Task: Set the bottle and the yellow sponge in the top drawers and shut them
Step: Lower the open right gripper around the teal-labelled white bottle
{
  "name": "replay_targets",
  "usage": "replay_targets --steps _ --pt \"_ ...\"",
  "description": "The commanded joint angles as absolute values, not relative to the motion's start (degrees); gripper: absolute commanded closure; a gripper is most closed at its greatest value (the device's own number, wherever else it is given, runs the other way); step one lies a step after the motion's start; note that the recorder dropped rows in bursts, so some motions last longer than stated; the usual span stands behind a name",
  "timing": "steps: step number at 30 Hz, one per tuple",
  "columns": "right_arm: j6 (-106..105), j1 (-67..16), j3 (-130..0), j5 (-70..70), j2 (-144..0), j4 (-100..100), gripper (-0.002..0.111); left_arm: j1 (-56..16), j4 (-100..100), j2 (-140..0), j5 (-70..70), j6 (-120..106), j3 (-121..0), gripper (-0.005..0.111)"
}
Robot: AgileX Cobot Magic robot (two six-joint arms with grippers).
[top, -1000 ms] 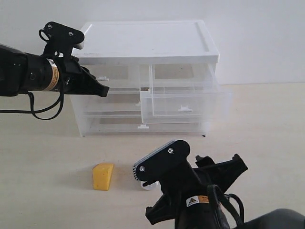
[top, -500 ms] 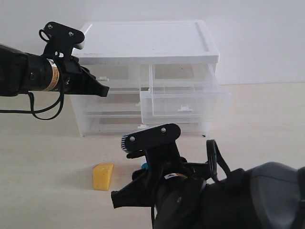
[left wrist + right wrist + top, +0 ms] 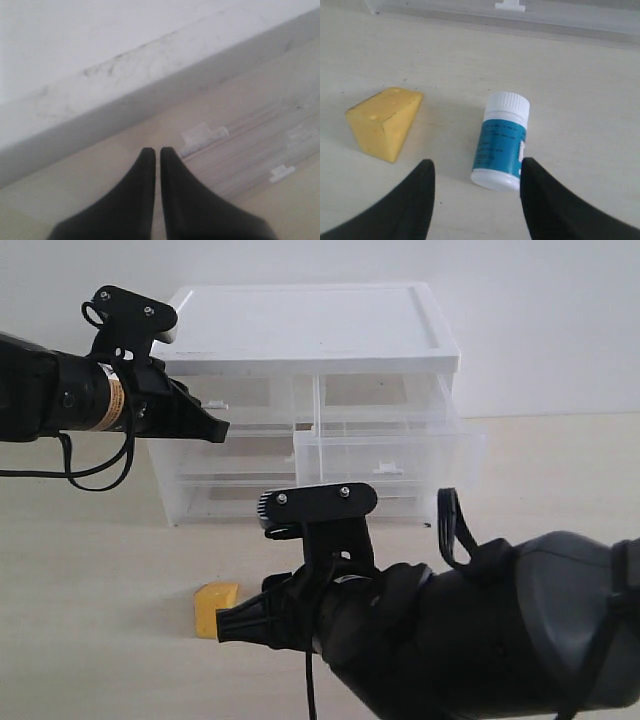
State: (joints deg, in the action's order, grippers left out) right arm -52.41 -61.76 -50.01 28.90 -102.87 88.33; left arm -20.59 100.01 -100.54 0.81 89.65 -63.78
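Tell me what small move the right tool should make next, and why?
Probably lower the right tool around the bottle and shut it: the tool is open, the bottle lies on its side untouched, and the yellow sponge sits apart.

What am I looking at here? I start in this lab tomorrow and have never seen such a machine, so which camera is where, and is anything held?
This is a robot with two black arms, each ending in a two-fingered gripper. The wide picture comes from a camera off the arms; the other two come from cameras on the wrists, looking out from there. The left gripper is shut and empty, at the front of the white-topped cabinet, whose right top drawer stands pulled out. The right gripper is open over the bottle, which lies on its side on the table. The yellow sponge lies beside it. Nothing is held.
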Motion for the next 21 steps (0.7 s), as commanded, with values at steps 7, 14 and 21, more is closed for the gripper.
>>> replay_targets --steps 7,14,21 --pt "-54.51 -59.43 -51.57 29.87 -107.23 87.65 0.061 -20.53 99.95 -100.36 0.36 89.59 -63.71 0.103" --pt "-53.63 -57.61 -51.57 28.77 -107.48 84.48 0.061 -20.53 99.95 -100.36 0.36 89.59 -63.71 0.103" --pt "-50.93 -57.54 -51.88 28.9 -107.52 81.18 0.061 -20.53 99.95 -100.36 0.36 89.59 -63.71 0.103"
